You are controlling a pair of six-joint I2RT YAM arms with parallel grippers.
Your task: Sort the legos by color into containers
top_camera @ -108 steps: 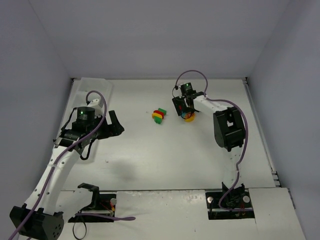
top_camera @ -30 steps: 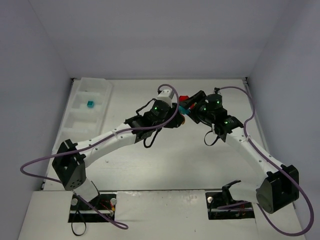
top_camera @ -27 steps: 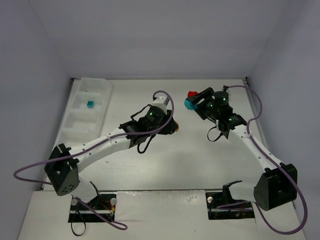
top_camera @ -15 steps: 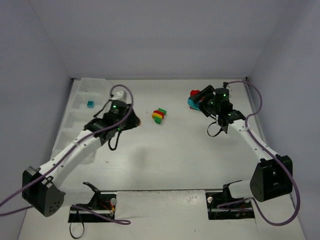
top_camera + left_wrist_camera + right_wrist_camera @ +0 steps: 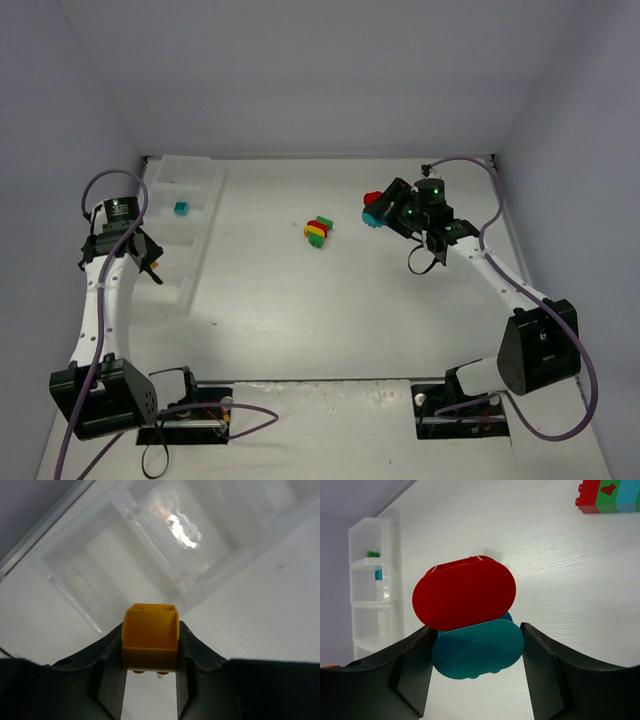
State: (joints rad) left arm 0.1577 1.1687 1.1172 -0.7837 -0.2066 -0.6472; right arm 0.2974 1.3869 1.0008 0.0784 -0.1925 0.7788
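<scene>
The tray [image 5: 210, 200] lies along the left side of the table [image 5: 330, 310], its compartments running from far to near. From overhead I make out one teal brick [image 5: 181, 208] in the second compartment from the far end. My right wrist camera sees the same tray [image 5: 362, 605] from across the table and adds something. A green brick [image 5: 372, 554] sits in the farthest compartment, and the teal brick [image 5: 378, 574] in the one next to it.

My left pincer [image 5: 148, 258] hangs over the left rim of the tray, toward its near end. Overhead, what it holds is hidden. The left wrist view settles it: my left pincer [image 5: 150, 647] is nearly closed, gripping an orange brick [image 5: 150, 637] by its two sides above the tray's translucent walls [image 5: 155, 545].

My right pincer [image 5: 378, 208] is up at the far right, about half open. In its own camera my right pincer [image 5: 477, 652] has its fingers [image 5: 412, 670] pressed to the sides of a rounded teal piece [image 5: 477, 650]. A rounded red piece [image 5: 464, 594] is stuck on top of that one.

Between my arms a clump [image 5: 319, 231] rests on the table, showing red, yellow and green from above. The right wrist view catches only the clump's edge [image 5: 607, 495], as red, green and teal side by side.
</scene>
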